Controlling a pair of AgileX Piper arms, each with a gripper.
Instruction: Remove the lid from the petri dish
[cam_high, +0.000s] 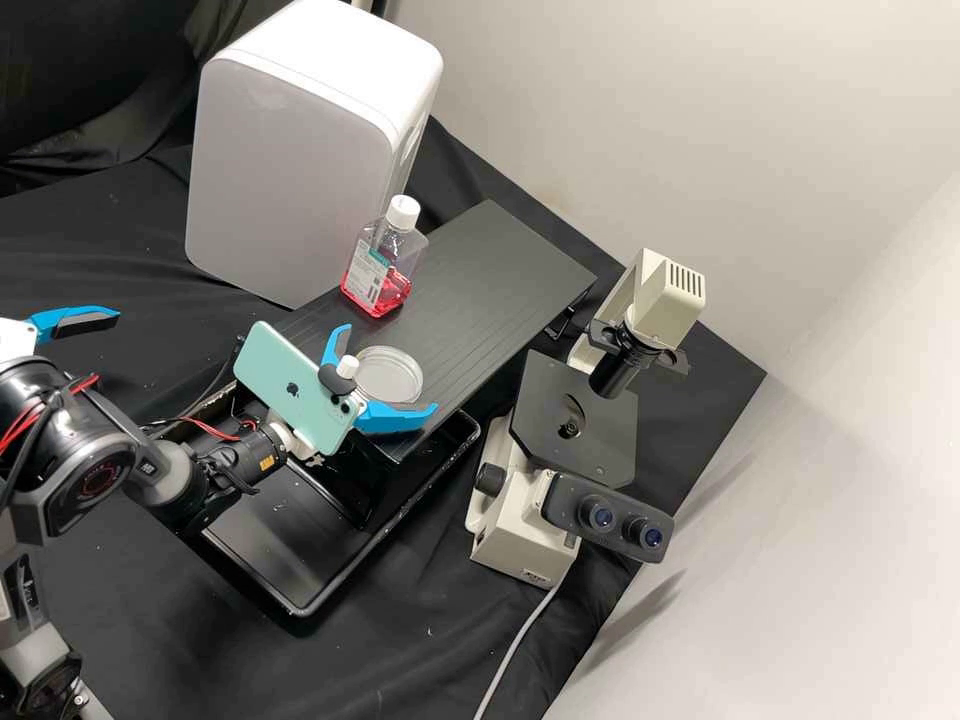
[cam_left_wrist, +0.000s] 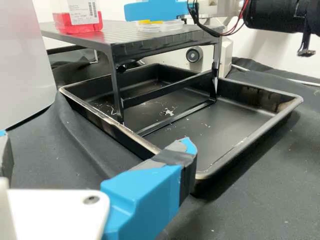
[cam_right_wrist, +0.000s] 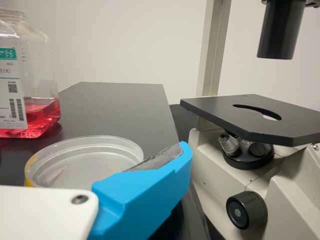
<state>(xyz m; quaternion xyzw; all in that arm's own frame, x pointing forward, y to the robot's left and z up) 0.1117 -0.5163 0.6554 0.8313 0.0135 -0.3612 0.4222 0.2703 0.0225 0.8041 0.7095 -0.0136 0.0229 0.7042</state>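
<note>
right gripper (cam_high: 390, 370): wide open, empty, fingers (cam_high: 400, 415) set either side of the petri dish (cam_high: 389, 378), ready to pinch the rim of the lid (cam_right_wrist: 82, 159); possibly touching it.
petri dish: lid on, at the near edge of the black platform (cam_high: 495, 265).

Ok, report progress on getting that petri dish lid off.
Done: the right gripper is at the petri dish on the black platform, open fingers either side of it. In hand: nothing gripped yet; the lid looks still on. Left: close on the lid and lift it clear. The left gripper sits open, off to the side.
</note>
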